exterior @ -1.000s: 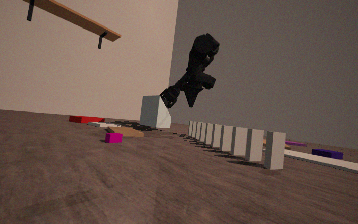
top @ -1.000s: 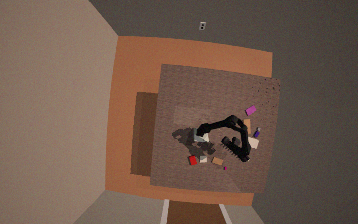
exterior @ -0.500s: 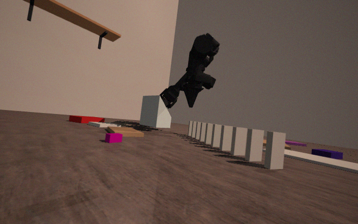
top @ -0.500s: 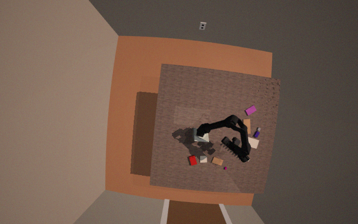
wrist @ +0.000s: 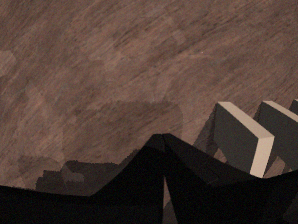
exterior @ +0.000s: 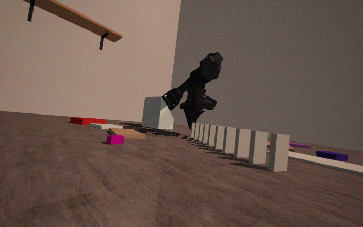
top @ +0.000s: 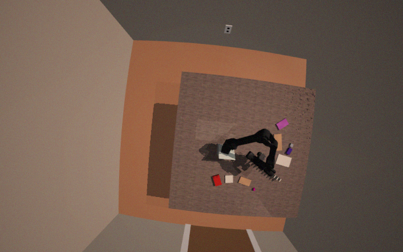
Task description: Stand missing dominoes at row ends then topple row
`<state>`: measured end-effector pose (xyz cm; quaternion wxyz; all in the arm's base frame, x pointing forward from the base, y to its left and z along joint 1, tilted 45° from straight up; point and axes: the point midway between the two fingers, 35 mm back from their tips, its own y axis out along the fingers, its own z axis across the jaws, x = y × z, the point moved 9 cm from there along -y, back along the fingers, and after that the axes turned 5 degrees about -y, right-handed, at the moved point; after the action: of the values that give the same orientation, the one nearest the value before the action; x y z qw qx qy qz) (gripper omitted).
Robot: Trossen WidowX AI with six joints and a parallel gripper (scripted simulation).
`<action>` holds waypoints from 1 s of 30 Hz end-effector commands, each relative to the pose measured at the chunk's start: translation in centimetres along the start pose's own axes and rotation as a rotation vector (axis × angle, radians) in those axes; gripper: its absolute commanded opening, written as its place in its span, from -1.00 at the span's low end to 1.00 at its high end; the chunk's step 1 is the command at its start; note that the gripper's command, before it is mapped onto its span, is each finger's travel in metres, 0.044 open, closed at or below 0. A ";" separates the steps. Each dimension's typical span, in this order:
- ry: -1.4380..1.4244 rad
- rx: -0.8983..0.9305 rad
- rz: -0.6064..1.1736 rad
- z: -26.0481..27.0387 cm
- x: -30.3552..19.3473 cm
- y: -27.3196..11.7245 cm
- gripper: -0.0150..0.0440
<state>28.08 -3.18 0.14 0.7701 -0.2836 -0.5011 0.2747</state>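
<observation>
A row of several pale upright dominoes [exterior: 242, 143] stands in a line at roughly even spacing. Its near-end domino [top: 279, 180] [exterior: 278, 152] stands upright, with no other domino beyond it. The far-end domino [exterior: 193, 130] [wrist: 261, 156] also stands upright. My gripper [exterior: 191, 128] [wrist: 161, 142] is shut and empty. It points down low over the table, just beyond the far end of the row. In the wrist view a narrow gap of table shows between its tips and the far-end domino. In the top view the arm hides part of the row.
A magenta cube [top: 253, 189] [exterior: 115, 139], a tan block [top: 244, 181] [exterior: 128, 133], a white tile [top: 228, 178] and a red block [top: 217, 180] lie on one side. A white slab [top: 283, 160], purple block [top: 289, 151] and pink-purple block [top: 282, 123] lie on the other.
</observation>
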 end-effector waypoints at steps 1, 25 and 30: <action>0.008 -0.011 -0.010 0.0 -0.1 0.7 -0.49; 0.010 -0.023 0.005 -3.1 -0.4 0.0 -0.49; 0.069 -0.044 0.028 -3.9 -0.8 -2.9 -0.49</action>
<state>31.11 -5.21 -0.50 0.7772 -0.3056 -0.4803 0.2680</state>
